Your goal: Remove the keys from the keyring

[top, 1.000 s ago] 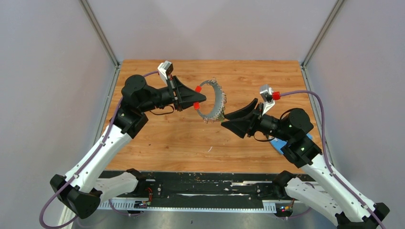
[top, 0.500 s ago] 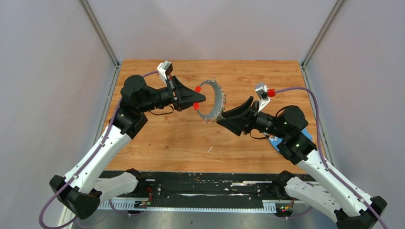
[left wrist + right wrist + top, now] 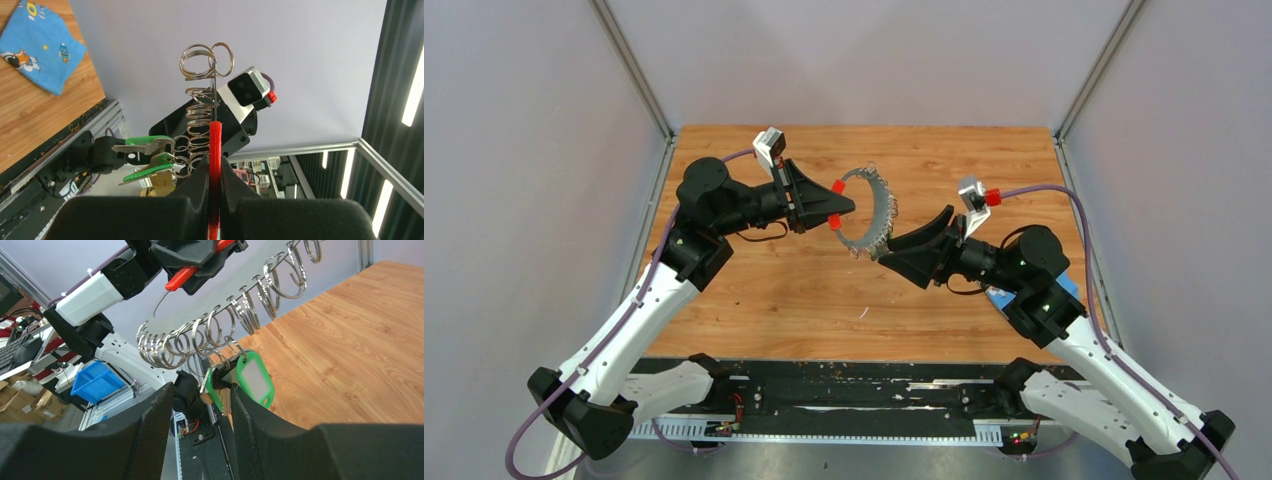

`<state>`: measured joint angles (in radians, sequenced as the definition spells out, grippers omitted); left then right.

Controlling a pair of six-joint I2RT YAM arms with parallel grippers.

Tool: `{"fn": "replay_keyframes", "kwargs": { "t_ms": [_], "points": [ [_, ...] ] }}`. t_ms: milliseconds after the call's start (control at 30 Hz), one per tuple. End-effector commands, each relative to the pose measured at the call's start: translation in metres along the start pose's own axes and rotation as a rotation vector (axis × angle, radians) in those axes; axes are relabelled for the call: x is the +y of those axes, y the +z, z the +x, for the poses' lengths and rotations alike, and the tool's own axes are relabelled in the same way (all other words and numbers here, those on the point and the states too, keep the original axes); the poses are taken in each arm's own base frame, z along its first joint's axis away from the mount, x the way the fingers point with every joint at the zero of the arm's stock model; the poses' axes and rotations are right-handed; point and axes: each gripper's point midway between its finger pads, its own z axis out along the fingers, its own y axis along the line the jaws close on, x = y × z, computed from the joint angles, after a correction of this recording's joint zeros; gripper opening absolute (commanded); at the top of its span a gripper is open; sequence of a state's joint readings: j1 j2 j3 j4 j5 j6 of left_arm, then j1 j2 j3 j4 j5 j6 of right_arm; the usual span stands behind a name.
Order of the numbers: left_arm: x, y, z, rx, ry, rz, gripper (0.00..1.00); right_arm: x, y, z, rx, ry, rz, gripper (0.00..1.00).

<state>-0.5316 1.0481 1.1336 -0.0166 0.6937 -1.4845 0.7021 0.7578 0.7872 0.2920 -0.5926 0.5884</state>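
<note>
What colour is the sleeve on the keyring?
Red. The sleeve shows best in the left wrist view.

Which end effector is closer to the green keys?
Right. The right end effector, open, brackets the keys; the left end effector clamps the keyring at its red sleeve, apart from them.

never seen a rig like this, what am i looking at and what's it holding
Two robot arms are bolted at the near edge of a wooden table. The wide picture looks down from above; the other two come from cameras on each wrist. The left gripper is clamped on the red sleeve of a big silver keyring, holding it in the air. Green-headed keys hang from it. The right gripper is open, close up to those keys. A blue cloth lies on the table.
</note>
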Motion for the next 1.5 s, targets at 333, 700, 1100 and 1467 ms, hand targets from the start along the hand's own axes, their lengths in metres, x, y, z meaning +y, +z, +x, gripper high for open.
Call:
{"fn": "replay_keyframes", "kwargs": {
  "t_ms": [333, 700, 1100, 1467],
  "points": [
    [-0.009, -0.005, 0.008, 0.026, -0.021, 0.015, 0.00, 0.010, -0.003, -0.011, -0.016, 0.000, 0.008, 0.50],
    [-0.008, -0.007, 0.008, 0.025, -0.024, 0.014, 0.00, 0.013, 0.005, -0.013, -0.022, 0.008, -0.019, 0.50],
    [-0.005, -0.007, 0.008, 0.020, -0.031, 0.007, 0.00, 0.015, 0.013, -0.005, -0.019, 0.034, -0.053, 0.50],
    [-0.008, -0.009, 0.009, 0.019, -0.030, 0.013, 0.00, 0.010, 0.016, 0.000, -0.027, 0.018, -0.042, 0.39]
  ]
}}
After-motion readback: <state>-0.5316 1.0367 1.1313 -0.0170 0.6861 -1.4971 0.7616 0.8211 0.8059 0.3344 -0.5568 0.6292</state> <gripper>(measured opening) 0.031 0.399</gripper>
